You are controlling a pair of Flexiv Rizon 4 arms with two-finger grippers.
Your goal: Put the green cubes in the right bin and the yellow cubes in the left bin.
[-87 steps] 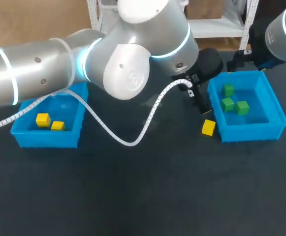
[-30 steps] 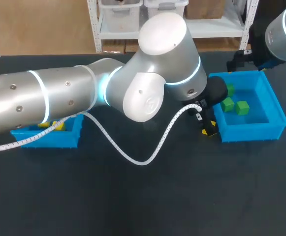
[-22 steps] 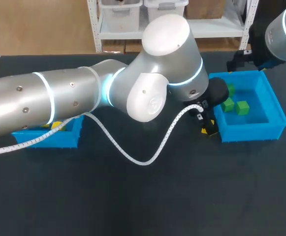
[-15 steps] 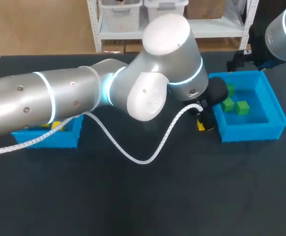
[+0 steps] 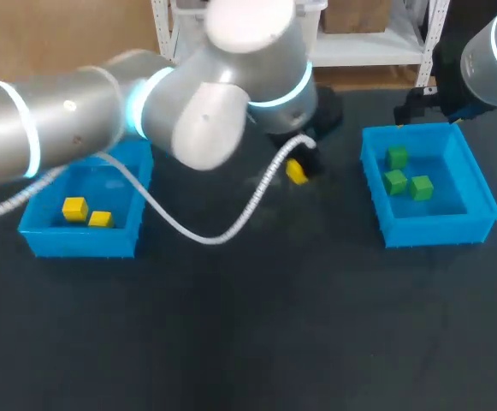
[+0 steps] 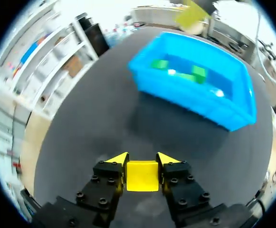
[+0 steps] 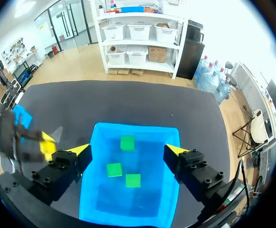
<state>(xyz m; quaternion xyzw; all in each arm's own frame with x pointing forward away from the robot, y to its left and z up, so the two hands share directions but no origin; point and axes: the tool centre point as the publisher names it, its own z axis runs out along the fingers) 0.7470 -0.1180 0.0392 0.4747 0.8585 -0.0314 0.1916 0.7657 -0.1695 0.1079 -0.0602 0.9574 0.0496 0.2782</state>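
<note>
Fingers: left gripper (image 6: 142,160) clamped on yellow cube (image 6: 142,176); right gripper (image 7: 127,151) spread, empty.
Left bin (image 5: 77,244): well apart from the cube, by the table (image 5: 231,342)'s left edge.

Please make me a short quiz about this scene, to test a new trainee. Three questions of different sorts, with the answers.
1. How many green cubes lie in the right bin?
2. True or false: the right gripper is shut on a green cube.
3. What does the left gripper hold? A) a green cube B) a yellow cube C) nothing

Key: 1: three. 2: false, it is open above the right bin. 3: B.
</note>
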